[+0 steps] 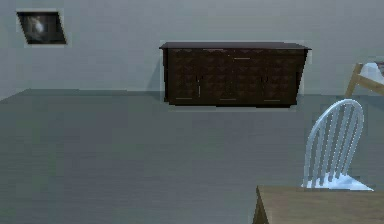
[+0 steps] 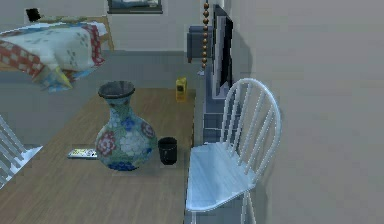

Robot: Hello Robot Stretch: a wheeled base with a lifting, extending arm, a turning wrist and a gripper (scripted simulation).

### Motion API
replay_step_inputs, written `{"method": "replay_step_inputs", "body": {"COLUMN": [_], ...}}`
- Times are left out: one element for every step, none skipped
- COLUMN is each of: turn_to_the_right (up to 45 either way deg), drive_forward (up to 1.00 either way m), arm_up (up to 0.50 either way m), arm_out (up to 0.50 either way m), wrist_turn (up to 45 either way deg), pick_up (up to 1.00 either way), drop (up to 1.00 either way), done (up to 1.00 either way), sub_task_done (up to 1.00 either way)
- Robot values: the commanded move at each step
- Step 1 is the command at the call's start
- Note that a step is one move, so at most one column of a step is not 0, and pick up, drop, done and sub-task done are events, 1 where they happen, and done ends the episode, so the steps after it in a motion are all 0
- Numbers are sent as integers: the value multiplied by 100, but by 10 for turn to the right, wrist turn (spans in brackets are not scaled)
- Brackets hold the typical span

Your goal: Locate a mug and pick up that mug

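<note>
On the wooden desk, in the arm side view, a small dark mug stands upright just right of a tall vase painted with blue and pink flowers and topped by a dark rim; whether the two touch I cannot tell. Left of the vase, a flat pale object lies on the wood, too small to name. A white spindle-back chair stands at the desk's right edge, and part of another white chair shows at the near left. Farther off, across the grey floor, a bed with a patterned quilt fills the far left, a small yellow thing sits on the desk's far end, and a dark television stands along the right wall. In the forward view, a dark sideboard stands against the far wall, with a framed picture hung to its left. The pincer's state cannot be told.
</note>
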Motion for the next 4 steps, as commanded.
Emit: {"method": "replay_step_inputs", "body": {"turn_to_the_right": [0, 0, 0, 0], "drive_forward": [0, 0, 0, 0], "arm_up": [50, 36, 0, 0], "arm_out": [0, 0, 32, 0], "wrist_turn": [0, 0, 0, 450], "pick_up": [0, 0, 0, 0], "drop": [0, 0, 0, 0], "done": [0, 0, 0, 0], "sub_task_done": [0, 0, 0, 0]}}
